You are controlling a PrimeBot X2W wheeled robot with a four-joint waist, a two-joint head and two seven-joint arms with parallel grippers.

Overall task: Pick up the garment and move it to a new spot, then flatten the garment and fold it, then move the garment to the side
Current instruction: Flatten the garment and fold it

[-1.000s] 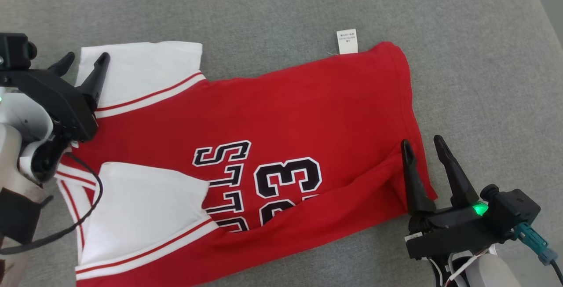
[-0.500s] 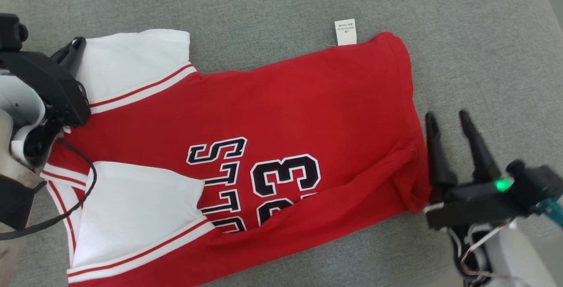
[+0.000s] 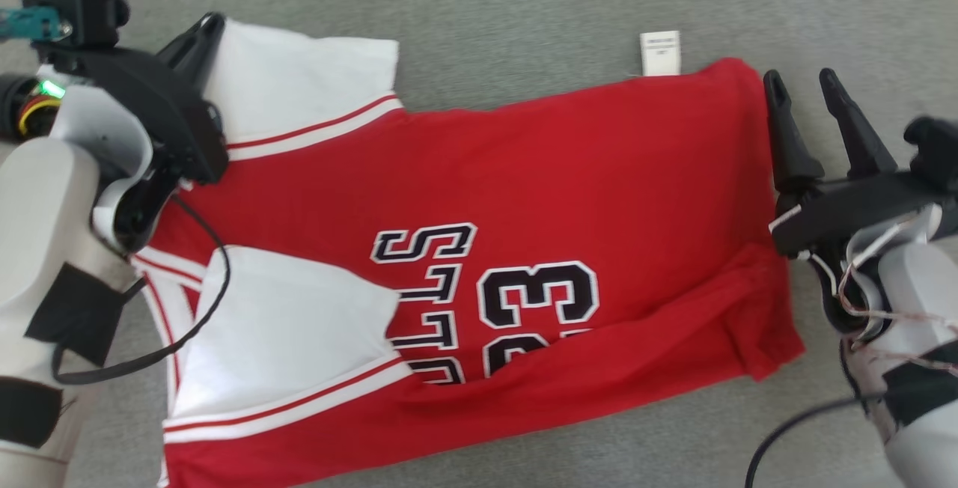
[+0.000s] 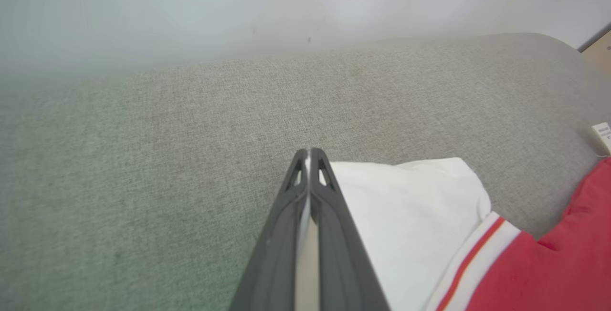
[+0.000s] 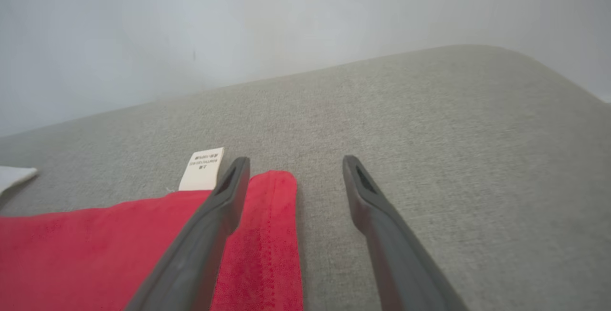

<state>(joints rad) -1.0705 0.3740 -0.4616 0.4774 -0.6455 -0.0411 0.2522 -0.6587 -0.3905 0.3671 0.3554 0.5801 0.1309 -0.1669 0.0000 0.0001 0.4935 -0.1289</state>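
The red jersey (image 3: 569,196) with white sleeves and black "BULLS 23" lettering lies spread on the grey cushion, its near edge folded over. My left gripper (image 3: 206,28) is shut at the far corner of the far white sleeve (image 3: 299,87); in the left wrist view a pale strip of cloth shows between the closed fingers (image 4: 310,158), and the sleeve (image 4: 410,206) lies just to their right. My right gripper (image 3: 802,80) is open at the jersey's far hem corner (image 5: 272,196). One finger rests over the red cloth, the other over bare cushion (image 5: 296,160).
The grey fabric cushion (image 3: 486,16) runs under everything, with bare room beyond the jersey. A white care label (image 3: 660,52) sticks out at the far hem. A pale wall rises behind the cushion (image 5: 286,15). The cushion's rounded edge is off to the right.
The camera has shifted. My left gripper went from open beside the sleeve to shut at its corner. My right gripper travelled from the near hem corner along the hem to the far corner, staying open.
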